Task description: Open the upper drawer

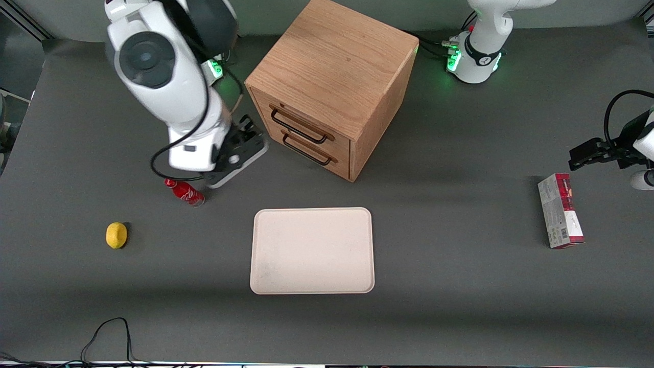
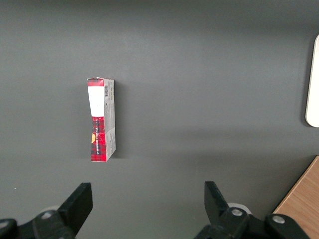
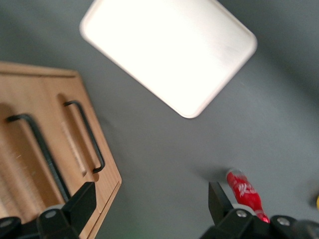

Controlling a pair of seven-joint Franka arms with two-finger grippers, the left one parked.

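Observation:
The oak cabinet (image 1: 332, 66) stands at the back middle of the table, its two drawers shut. The upper drawer (image 1: 306, 120) has a long black wire handle (image 1: 299, 128); the lower drawer (image 1: 311, 153) sits beneath it. In the right wrist view the upper handle (image 3: 37, 147) and the lower handle (image 3: 87, 137) both show. My gripper (image 1: 251, 134) hangs in front of the drawer fronts, a short way off and touching neither handle. It is open and empty (image 3: 149, 209), and one finger (image 3: 79, 201) shows over the cabinet's bottom corner.
A red bottle (image 1: 185, 191) lies on the table just below my gripper, nearer the front camera; it also shows in the right wrist view (image 3: 244, 189). A beige tray (image 1: 311, 250) lies nearer the camera than the cabinet. A lemon (image 1: 116, 235) and a red box (image 1: 559, 210) lie farther off.

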